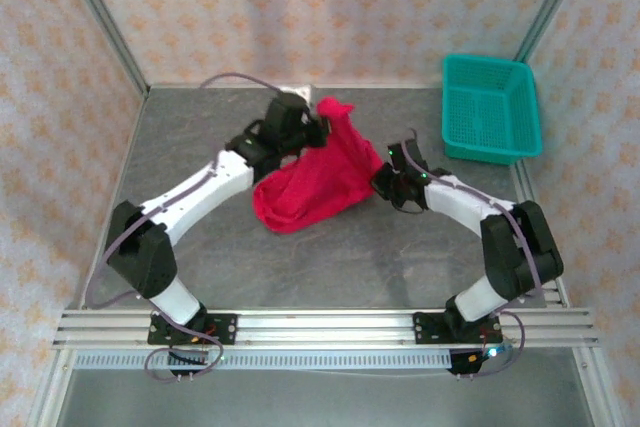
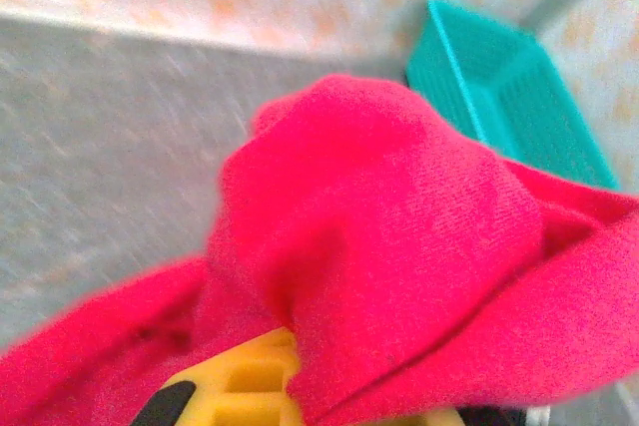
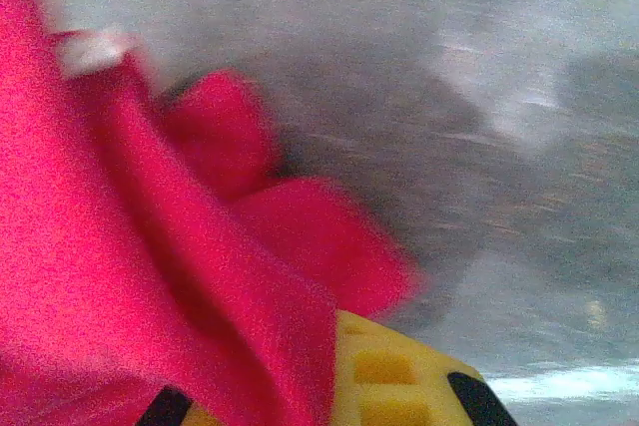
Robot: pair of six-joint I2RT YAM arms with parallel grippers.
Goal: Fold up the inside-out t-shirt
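Two-handed hold: pinching shirt (image 1: pixel 310 187) in left hand (image 1: pixel 305 125), raised at the back, and right hand (image 1: pixel 392 175), both closed tight on cloth, letting the lower bunch sag onto mid surface (image 1: pixel 330 257). Probably risking a slip from a shallow right pinch, or twisting the bunched cloth. Working on mottled grey; noting basket (image 1: pixel 490 107) far right, patterned walls (image 1: pixel 300 7) around.

Bright red inside-out t-shirt (image 1: pixel 310 187), crumpled and bunched, strung up over the middle of the desk (image 1: pixel 400 257). One corner lifted to a peak at the far side, another edge pulled rightward, bulk sagging in a rounded pouch onto the grey surface.
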